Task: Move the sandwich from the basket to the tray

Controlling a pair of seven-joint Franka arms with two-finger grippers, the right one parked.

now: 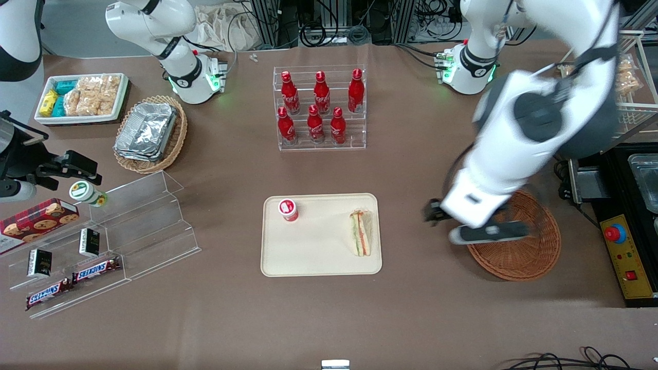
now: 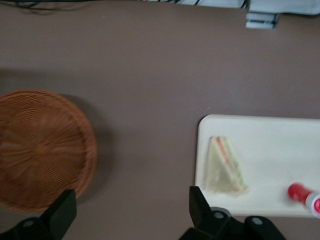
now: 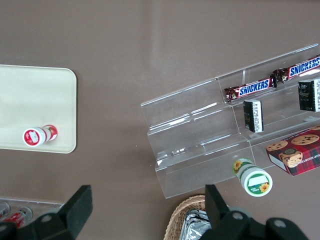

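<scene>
Cream tray (image 1: 318, 257) bears the triangular sandwich (image 1: 361, 232); hand (image 2: 130, 212), fingers apart, seemingly above the woven basket's (image 1: 529, 252) edge.

My gripper (image 2: 131, 212) hangs with its fingers (image 2: 199, 204) spread wide, nothing between them, above bare brown table (image 2: 150, 65). The wicker basket (image 2: 42, 150) holds nothing. Well apart from it, the sandwich (image 2: 226, 166) lies flat on the cream tray (image 2: 280, 145), near the tray's edge, with a red-and-white bottle (image 2: 303, 196) standing on the tray too.
</scene>
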